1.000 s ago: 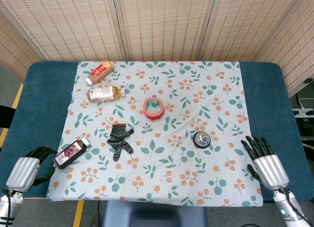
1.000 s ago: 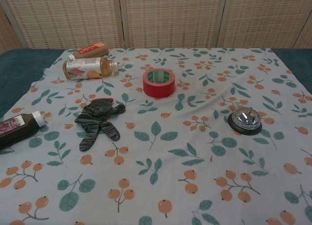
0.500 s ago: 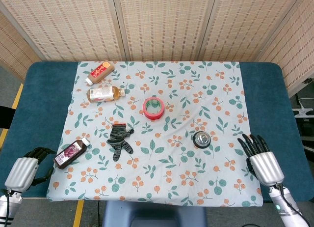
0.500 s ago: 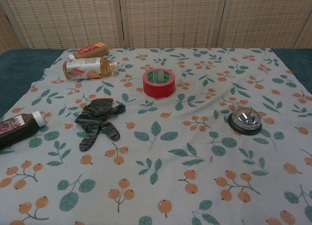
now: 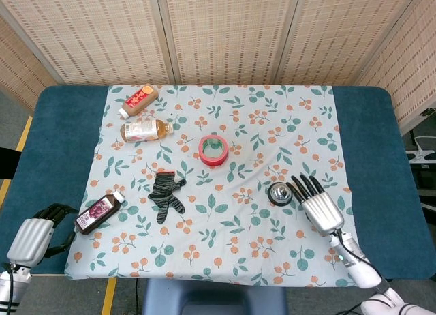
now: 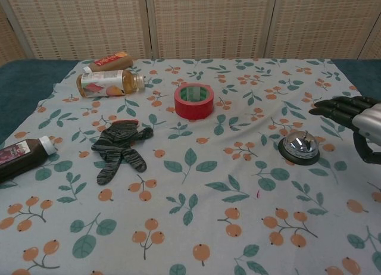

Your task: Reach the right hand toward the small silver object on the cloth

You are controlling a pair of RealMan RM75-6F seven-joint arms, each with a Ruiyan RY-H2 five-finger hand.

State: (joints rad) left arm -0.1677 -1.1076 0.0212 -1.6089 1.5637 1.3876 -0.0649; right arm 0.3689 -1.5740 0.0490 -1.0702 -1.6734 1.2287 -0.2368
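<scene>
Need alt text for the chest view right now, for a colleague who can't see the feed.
The right hand, fingers spread and holding nothing, hangs at the right edge just above and right of the silver bell on the floral cloth, not touching it.

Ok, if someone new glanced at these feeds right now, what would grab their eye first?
Probably the right hand, fingers spread, hovering just right of the small silver dome bell on a black base on the floral cloth. Next, the bright red tape roll near the cloth's centre, and the dark striped glove lying to its lower left.
</scene>
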